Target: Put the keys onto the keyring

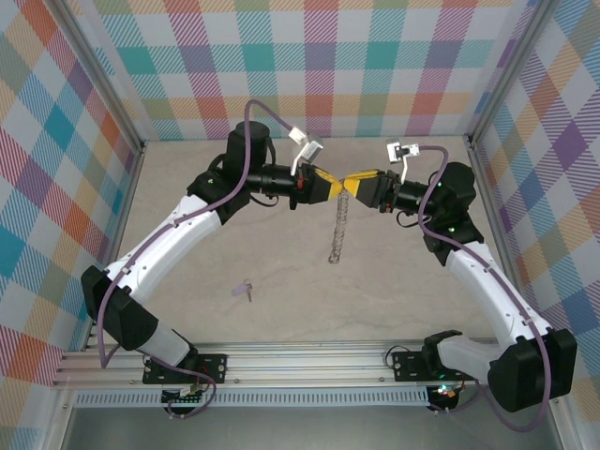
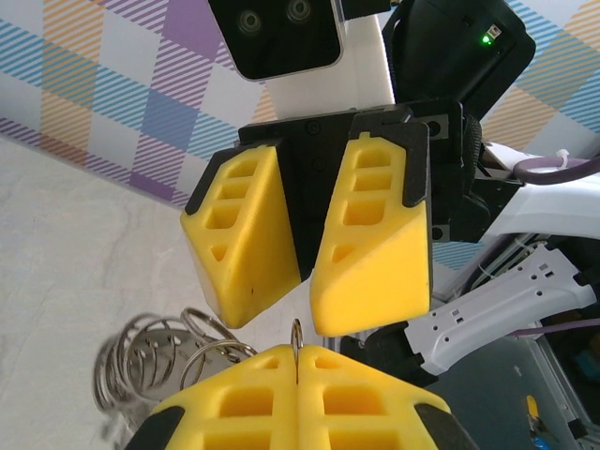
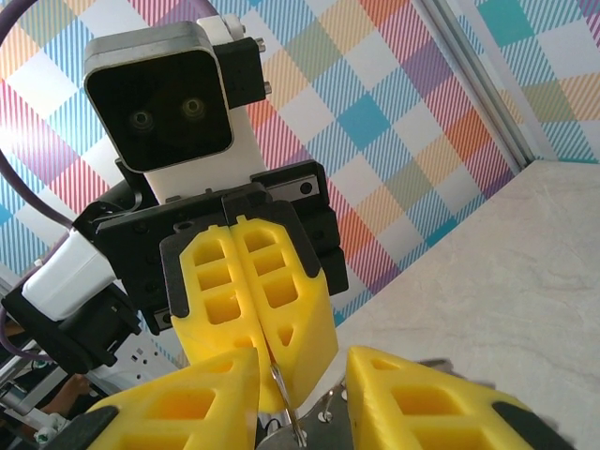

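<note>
While the left gripper has its jaws clamped tight on a thin wire loop of the keyring, we mark the right gripper as partly spread. It has a middling gap, and the same wire runs up between its fingers with no clear pinch that we can see. Both meet tip to tip over the far middle of the table. The keyring hangs down from that meeting point as a silvery knobbly strand. We cannot tell whether its lower end touches the surface.

The key, lilac head, lies flat on the table, near and left of the hanging strand and well apart from it. No gripper is on it.

Progress, our call: early. The ring is lifted and held, which looks like setup. The key is not on the ring, not picked up, and the ring shows no opening ready for it. Left to do: get a second hold or free an end of the ring, fetch the key, thread it.

Counts: one key, one keyring, two grippers.
</note>
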